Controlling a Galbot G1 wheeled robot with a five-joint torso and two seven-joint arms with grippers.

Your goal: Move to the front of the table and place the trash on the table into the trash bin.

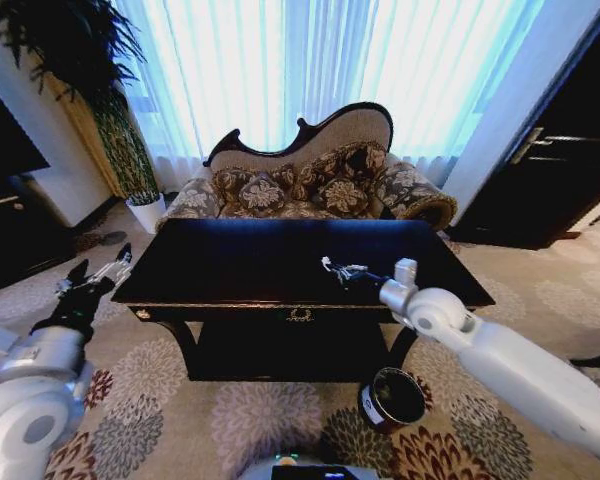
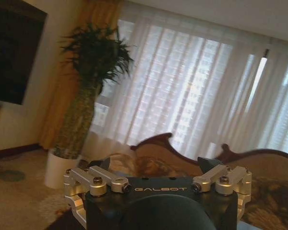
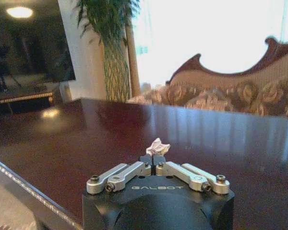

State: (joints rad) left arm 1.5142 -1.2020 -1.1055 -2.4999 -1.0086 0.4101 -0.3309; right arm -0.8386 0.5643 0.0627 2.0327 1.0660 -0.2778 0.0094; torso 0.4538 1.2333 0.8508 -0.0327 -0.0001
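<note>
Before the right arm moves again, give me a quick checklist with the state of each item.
1. Right gripper shut on the trash: ok, a small white wad is pinched at the fingertips.
2. Wad lifted off the table: ok, it is held a little above the top.
3. Trash bin within sight: ok, upright on the carpet in front of the table, near its right leg.
4. Bin mouth unblocked: ok, the opening shows dark and uncovered.
5. Left gripper out of the way: ok, open, off the table's left end.
6. Other trash left on the table: none seen; the glossy top looks clear.
</note>
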